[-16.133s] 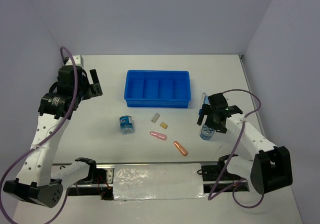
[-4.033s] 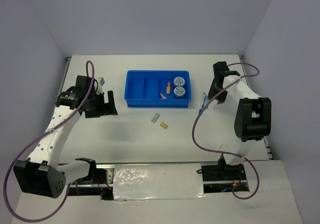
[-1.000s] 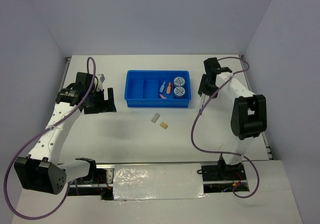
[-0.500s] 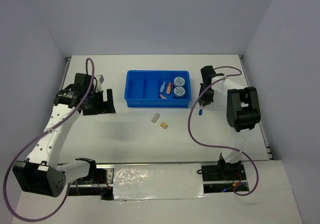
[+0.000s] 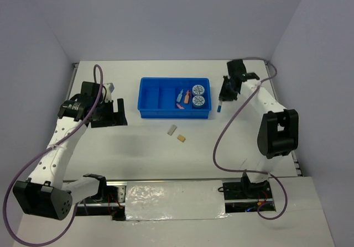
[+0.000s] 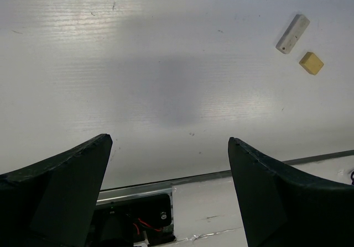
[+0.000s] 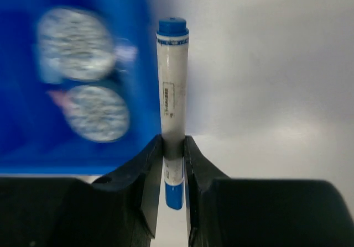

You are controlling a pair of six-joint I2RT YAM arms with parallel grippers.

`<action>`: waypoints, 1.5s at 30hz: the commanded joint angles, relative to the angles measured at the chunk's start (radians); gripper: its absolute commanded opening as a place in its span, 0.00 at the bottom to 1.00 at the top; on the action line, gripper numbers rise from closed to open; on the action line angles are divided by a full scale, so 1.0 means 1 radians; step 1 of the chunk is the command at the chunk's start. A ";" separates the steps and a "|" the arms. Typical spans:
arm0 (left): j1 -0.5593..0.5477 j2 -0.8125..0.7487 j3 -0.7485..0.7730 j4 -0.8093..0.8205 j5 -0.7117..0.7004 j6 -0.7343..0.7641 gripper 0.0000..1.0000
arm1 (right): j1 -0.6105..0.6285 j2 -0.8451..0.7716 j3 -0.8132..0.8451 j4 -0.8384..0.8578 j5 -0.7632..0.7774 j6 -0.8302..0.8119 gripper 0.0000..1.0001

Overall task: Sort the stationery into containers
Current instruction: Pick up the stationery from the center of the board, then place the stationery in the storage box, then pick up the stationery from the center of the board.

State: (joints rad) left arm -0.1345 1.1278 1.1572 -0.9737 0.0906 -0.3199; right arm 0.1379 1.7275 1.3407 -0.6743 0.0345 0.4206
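Note:
My right gripper (image 7: 173, 147) is shut on the blue-white pen (image 7: 172, 92), which stands lengthwise between the fingers, just right of the blue tray (image 7: 138, 142). From above, the right gripper (image 5: 224, 94) holds the pen (image 5: 219, 106) beside the tray's (image 5: 148, 99) right end. Two round tubs (image 5: 198, 94) lie in the rightmost compartment. Pink and orange capsules (image 5: 183, 98) lie in the compartment to its left. A grey eraser (image 5: 172, 130) and a tan eraser (image 5: 181, 138) rest on the table in front of the tray. My left gripper (image 5: 117, 113) is open and holds nothing, left of the tray.
In the left wrist view the grey eraser (image 6: 292, 33) and tan eraser (image 6: 311, 63) lie to the upper right of the open left gripper (image 6: 168, 141), with the table's near edge and metal rail (image 6: 193, 178) below. Walls enclose the table on three sides.
The right gripper has shut on the pen that lay on the table right of the tray and has lifted it toward the tray's right end. The left arm has barely moved.

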 commanded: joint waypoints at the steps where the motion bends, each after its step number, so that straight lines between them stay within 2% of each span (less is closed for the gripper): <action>1: 0.001 -0.013 -0.004 0.021 0.011 -0.022 0.99 | 0.087 0.001 0.287 -0.035 -0.155 -0.061 0.19; 4: 0.001 -0.005 0.004 0.055 0.050 -0.077 0.99 | 0.186 0.140 0.498 -0.116 -0.150 -0.065 0.20; 10: -0.001 0.009 0.058 0.067 0.040 -0.119 0.99 | 0.319 0.339 0.728 -0.105 -0.160 0.075 0.22; 12: 0.001 0.020 0.088 0.047 0.044 -0.116 0.99 | 0.338 0.374 0.753 -0.084 -0.200 0.093 0.23; 19: -0.001 0.004 0.096 0.053 0.083 -0.111 0.99 | 0.391 0.497 0.808 -0.076 -0.165 0.122 0.26; 21: 0.001 0.001 0.082 0.056 0.092 -0.107 0.99 | 0.390 0.512 0.804 -0.073 -0.165 0.127 0.29; 23: 0.001 -0.002 0.070 0.062 0.103 -0.102 0.99 | 0.396 0.521 0.811 -0.073 -0.171 0.127 0.39; 25: -0.001 0.001 0.056 0.069 0.107 -0.096 0.99 | 0.399 0.529 0.827 -0.077 -0.179 0.130 0.51; 26: -0.001 0.004 0.050 0.069 0.112 -0.093 0.99 | 0.399 0.526 0.830 -0.077 -0.183 0.133 0.61; 29: -0.008 0.020 0.036 0.078 0.126 -0.106 0.99 | 0.401 0.508 0.851 -0.079 -0.199 0.133 0.67; 30: -0.019 0.024 0.035 0.087 0.109 -0.114 0.99 | 0.399 0.488 0.874 -0.096 -0.196 0.129 0.67; 32: -0.130 0.050 0.051 0.105 0.042 -0.163 0.99 | 0.399 0.451 0.897 -0.120 -0.173 0.101 0.67; 33: -0.186 0.067 0.062 0.116 0.006 -0.179 0.99 | 0.391 0.384 0.894 -0.132 -0.160 0.090 0.67; 34: -0.286 0.111 0.073 0.125 -0.062 -0.217 0.99 | 0.382 0.339 0.876 -0.145 -0.147 0.078 0.67; 35: -0.325 0.136 0.088 0.145 -0.084 -0.238 0.99 | 0.373 0.226 0.801 -0.148 -0.124 0.076 0.67; 37: -0.381 0.226 0.094 0.161 -0.144 -0.299 0.99 | 0.333 0.100 0.699 -0.160 -0.093 0.089 0.67; 38: -0.401 0.251 0.099 0.193 -0.161 -0.361 0.99 | 0.319 -0.031 0.583 -0.162 -0.059 0.086 0.68; 40: -0.483 0.323 0.111 0.236 -0.237 -0.404 0.99 | 0.287 -0.156 0.468 -0.156 -0.048 0.058 0.68; 42: -0.555 0.409 0.121 0.364 -0.261 -0.327 0.98 | 0.263 -0.317 0.327 -0.166 -0.076 0.020 0.68; 45: -0.562 0.559 0.154 0.451 -0.190 -0.210 0.91 | 0.253 -0.482 0.186 -0.185 -0.146 -0.017 0.68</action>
State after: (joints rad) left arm -0.6785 1.5860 1.2488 -0.6704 -0.0849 -0.6174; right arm 0.3748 1.3270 1.6455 -0.8051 -0.0597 0.4683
